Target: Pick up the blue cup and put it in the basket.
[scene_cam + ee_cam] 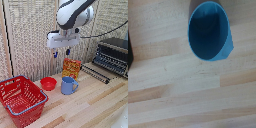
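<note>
The light-blue mug [68, 85] stands upright on the wooden table, its handle toward the exterior view's right. In the wrist view the mug [209, 31] shows from above, its open mouth empty. My gripper [61, 53] hangs well above the mug, a little toward the exterior view's left; its two short blue-tipped fingers stand apart with nothing between them. One fingertip shows at the wrist view's left edge. The red shopping basket [20, 99] with a blue-grey rim sits at the exterior view's left front, empty.
A small red bowl [48, 83] sits just left of the mug. An orange box [71, 67] stands behind the mug. A toaster oven [112, 56] with its door down is at the right. A wicker screen stands behind.
</note>
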Robot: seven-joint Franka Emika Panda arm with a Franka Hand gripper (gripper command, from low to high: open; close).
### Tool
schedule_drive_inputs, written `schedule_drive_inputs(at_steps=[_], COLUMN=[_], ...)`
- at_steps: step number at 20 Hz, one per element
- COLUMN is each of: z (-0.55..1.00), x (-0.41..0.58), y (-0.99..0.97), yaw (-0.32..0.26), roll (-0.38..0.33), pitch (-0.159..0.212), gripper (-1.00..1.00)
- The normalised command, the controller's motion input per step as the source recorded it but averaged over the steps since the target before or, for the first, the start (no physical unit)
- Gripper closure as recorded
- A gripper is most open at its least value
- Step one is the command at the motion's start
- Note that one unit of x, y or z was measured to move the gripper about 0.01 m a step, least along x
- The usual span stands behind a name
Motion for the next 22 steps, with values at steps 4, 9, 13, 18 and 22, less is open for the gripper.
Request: schedule_drive_inputs(at_steps=[4,9,13,18,22], z=[-0.48,-0.48,-0.49,-0.57,-0.45], x=[-0.346,-0.414,-0.267,-0.071,0.03], y=[-0.75,-0.68,-0.22,0.09,0.37], yaw=[-0.114,-0.112,-0.049,0.002,0.072], roll=[0.076,0.038,-0.002,-0.038,-0.108], pitch=[-0.04,0.003,0.044,0.088,0.065], gripper=[-1.0,-1.0,-1.0,-1.0,-1.0])
